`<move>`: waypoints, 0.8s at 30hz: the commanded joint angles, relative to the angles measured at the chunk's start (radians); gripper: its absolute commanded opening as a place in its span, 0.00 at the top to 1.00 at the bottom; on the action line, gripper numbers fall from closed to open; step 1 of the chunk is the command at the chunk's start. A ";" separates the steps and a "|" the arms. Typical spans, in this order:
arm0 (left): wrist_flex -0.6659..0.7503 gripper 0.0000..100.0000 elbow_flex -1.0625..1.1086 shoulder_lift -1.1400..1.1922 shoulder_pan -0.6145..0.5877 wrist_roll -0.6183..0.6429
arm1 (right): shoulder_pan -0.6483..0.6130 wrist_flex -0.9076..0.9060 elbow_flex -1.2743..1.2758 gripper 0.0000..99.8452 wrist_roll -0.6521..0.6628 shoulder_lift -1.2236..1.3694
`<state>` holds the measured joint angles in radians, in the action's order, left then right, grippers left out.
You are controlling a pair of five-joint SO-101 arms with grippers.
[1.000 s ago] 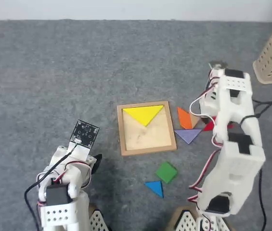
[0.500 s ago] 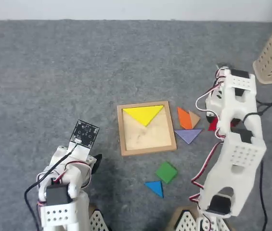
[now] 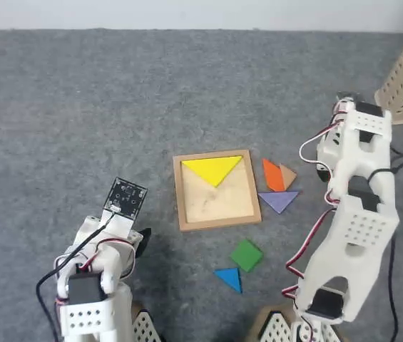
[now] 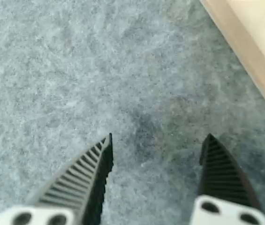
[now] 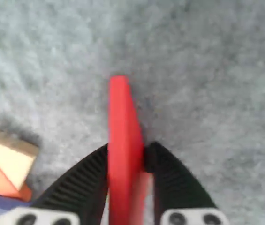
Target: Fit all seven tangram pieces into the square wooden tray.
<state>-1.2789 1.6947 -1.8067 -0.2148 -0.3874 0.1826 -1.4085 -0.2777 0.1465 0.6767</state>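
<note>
Right wrist view: right claw [image 5: 129, 146] clamps red piece [image 5: 119, 103] edge-on; left claw [image 4: 160, 136] spread over carpet [image 4: 52, 70].

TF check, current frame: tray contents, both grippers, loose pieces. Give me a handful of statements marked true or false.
1. The yellow triangle lies inside the tray. True.
2. The right gripper is empty. False: it is shut on the red piece, held on edge.
3. The left gripper is open over the carpet. True.
4. The green square sits in the tray. False: it lies on the carpet outside the tray, near the blue triangle.
</note>
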 commanded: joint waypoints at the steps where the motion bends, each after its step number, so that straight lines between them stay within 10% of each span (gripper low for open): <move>1: -0.005 0.72 -0.008 -0.015 0.003 -0.008 | -0.022 -0.062 -0.051 0.99 0.015 -0.007; 12: -0.005 0.72 -0.008 -0.015 0.003 -0.008 | -0.107 -0.136 -0.084 0.99 -0.005 -0.183; 24: -0.005 0.72 -0.008 -0.015 0.003 -0.008 | -0.521 0.214 0.470 0.99 -0.032 -0.757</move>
<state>-1.2789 1.6947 -1.8067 -0.2148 -0.3874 -0.2547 -1.2812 0.1427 0.1465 0.0522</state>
